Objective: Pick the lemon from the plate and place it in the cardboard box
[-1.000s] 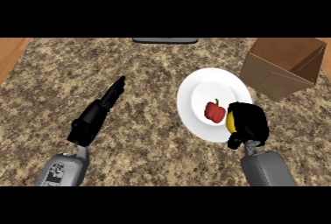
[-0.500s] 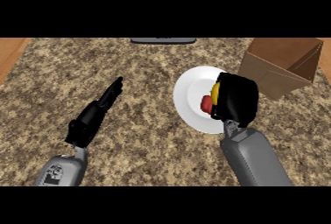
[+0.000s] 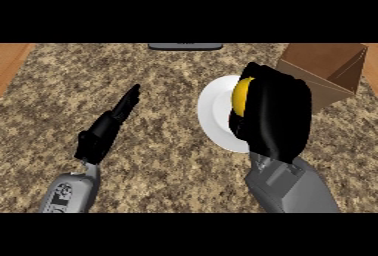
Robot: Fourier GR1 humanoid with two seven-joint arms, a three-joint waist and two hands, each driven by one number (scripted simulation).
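Right hand (image 3: 273,117) has its fingers curled round the lemon (image 3: 242,95), over the plate (image 3: 214,112), just left of the box (image 3: 325,70). Left hand (image 3: 111,125) is over the counter (image 3: 162,165), fingers straight and together.

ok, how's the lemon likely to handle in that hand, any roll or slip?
Probably rigid: the lemon shows a smooth rounded yellow face in the curled right hand, with no visible squashing. Its round shape suggests it may roll when released in the cardboard box. The smooth-looking skin could slip, though the hand wraps most of it.
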